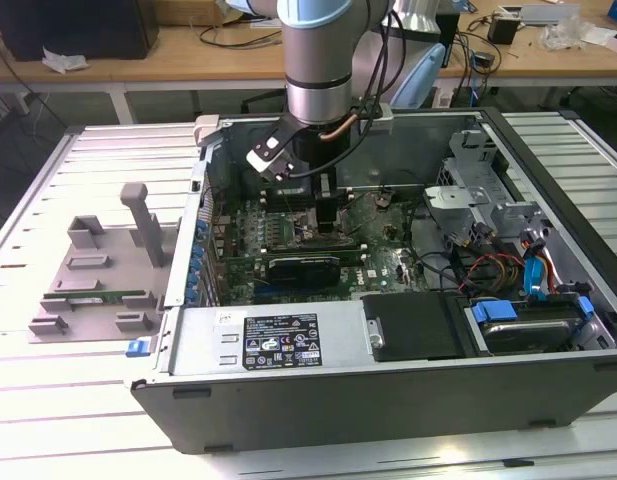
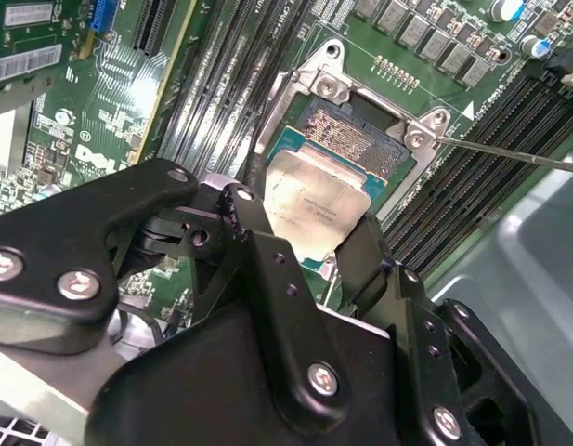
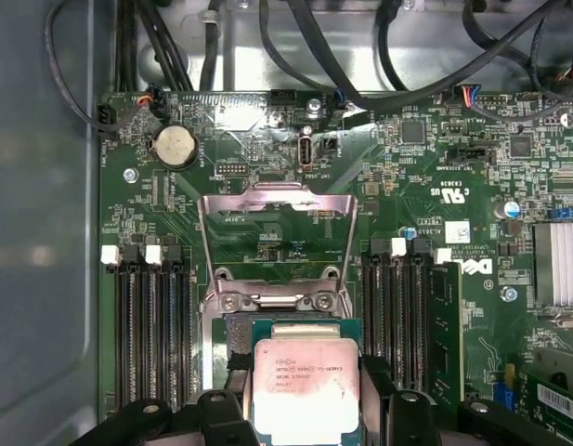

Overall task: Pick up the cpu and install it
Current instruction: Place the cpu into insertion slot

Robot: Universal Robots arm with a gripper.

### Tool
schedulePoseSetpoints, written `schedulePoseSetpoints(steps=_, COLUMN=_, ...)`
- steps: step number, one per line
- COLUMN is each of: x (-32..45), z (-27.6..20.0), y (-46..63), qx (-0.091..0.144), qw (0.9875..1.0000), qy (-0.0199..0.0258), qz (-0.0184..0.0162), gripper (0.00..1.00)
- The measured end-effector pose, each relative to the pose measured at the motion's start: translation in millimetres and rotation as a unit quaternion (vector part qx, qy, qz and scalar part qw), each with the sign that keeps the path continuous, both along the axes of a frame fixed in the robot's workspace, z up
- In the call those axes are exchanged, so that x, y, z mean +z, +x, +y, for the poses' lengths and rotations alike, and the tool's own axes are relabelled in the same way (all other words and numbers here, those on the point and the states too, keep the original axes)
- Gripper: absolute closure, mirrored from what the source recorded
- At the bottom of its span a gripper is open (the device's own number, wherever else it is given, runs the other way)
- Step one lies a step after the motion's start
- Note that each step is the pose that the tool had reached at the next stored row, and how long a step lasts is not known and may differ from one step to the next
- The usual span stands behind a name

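Note:
The cpu, a flat square chip with a silver-grey top plate and a green rim, sits between my gripper's black fingers. My gripper is shut on it by two opposite edges. The chip hangs slightly tilted just over the open socket on the green motherboard. The socket's metal frame is swung up and open. In the exterior view the arm reaches down into the open computer case, with the gripper low over the board.
Memory slots flank the socket, with one stick seated. A thin metal lever sticks out by the socket. Case walls, a power supply and cabled drive bays surround the board. A grey fixture holds a green memory stick.

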State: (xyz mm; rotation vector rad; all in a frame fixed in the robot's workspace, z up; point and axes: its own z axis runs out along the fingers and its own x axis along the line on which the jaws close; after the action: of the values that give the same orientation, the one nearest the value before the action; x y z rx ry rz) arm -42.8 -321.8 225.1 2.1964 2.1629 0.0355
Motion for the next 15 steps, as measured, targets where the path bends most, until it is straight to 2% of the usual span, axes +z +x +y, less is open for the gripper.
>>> schedulePoseSetpoints(steps=9, x=-0.7, z=3.0, y=-0.1, qx=0.005, qw=1.0000, qy=-0.0003, qz=-0.0001, gripper=0.45)
schedulePoseSetpoints(steps=14, x=-1.5, z=6.6, y=-0.2, qx=0.011, qw=0.9999, qy=-0.0056, qz=0.0006, gripper=0.45)
schedulePoseSetpoints(steps=15, x=-1.8, z=8.4, y=-0.2, qx=0.012, qw=0.9999, qy=-0.0083, qz=0.0013, gripper=0.45)
